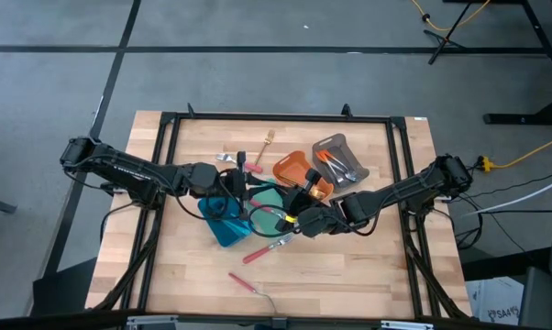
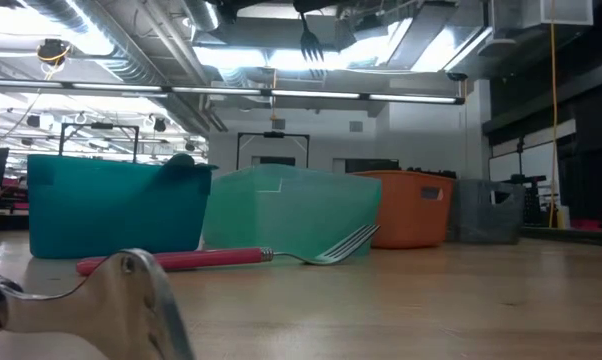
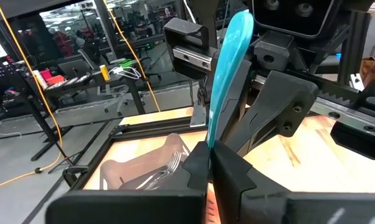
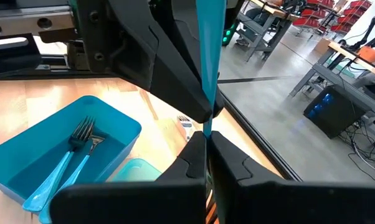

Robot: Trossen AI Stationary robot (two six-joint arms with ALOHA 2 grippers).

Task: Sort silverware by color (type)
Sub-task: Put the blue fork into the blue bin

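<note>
Over the translucent green tray (image 1: 269,203), our left gripper (image 3: 209,152) and right gripper (image 4: 206,140) both pinch one light-blue plastic-handled fork (image 3: 228,68). Two matching forks (image 4: 66,158) lie in the blue rectangular tray (image 4: 25,165).

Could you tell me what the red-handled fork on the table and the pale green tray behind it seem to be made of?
Red-handled fork: the head looks like polished metal, with bright silvery tines that catch the light; the handle looks like matte plastic or a coating in flat, even red.

Pale green tray: probably plastic, slightly translucent, with smooth moulded walls and soft rounded corners.
</note>
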